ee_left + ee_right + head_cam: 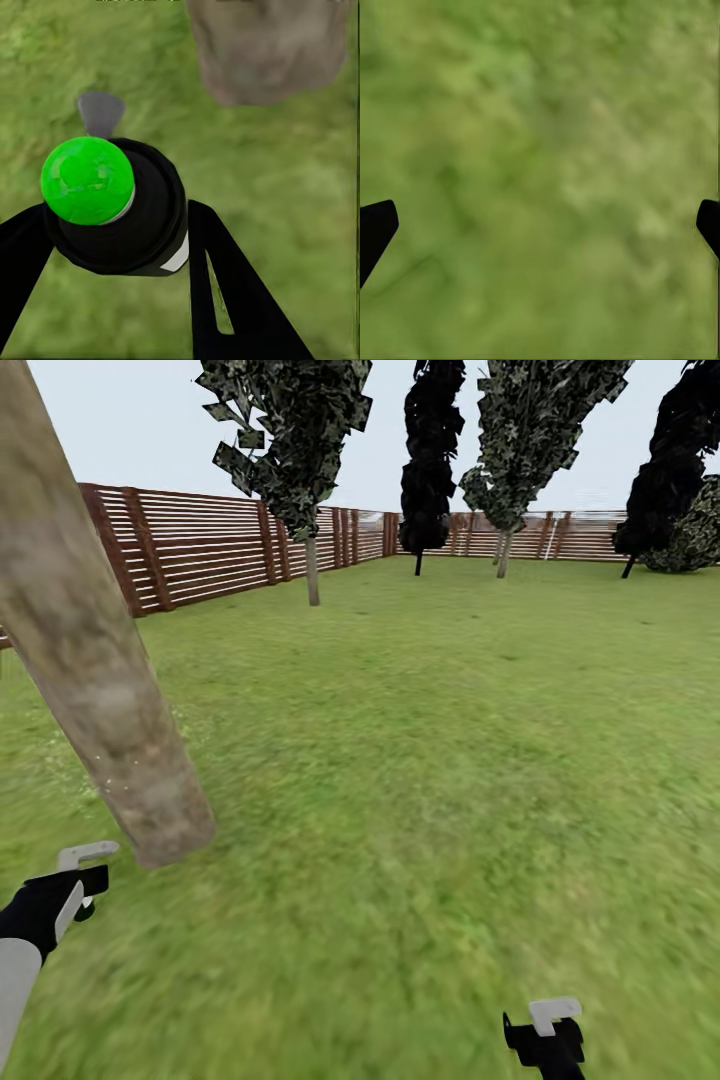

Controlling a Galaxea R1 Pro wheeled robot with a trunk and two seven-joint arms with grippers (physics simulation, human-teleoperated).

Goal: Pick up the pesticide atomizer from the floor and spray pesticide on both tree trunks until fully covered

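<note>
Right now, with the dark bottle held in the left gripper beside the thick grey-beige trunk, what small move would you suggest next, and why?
Probably turn the left gripper slightly toward the mottled grey-beige trunk and spray. The dark, green-topped bottle sits clamped between its fingers, the trunk's base stands close ahead over the grass, and the right gripper hangs open.
</note>
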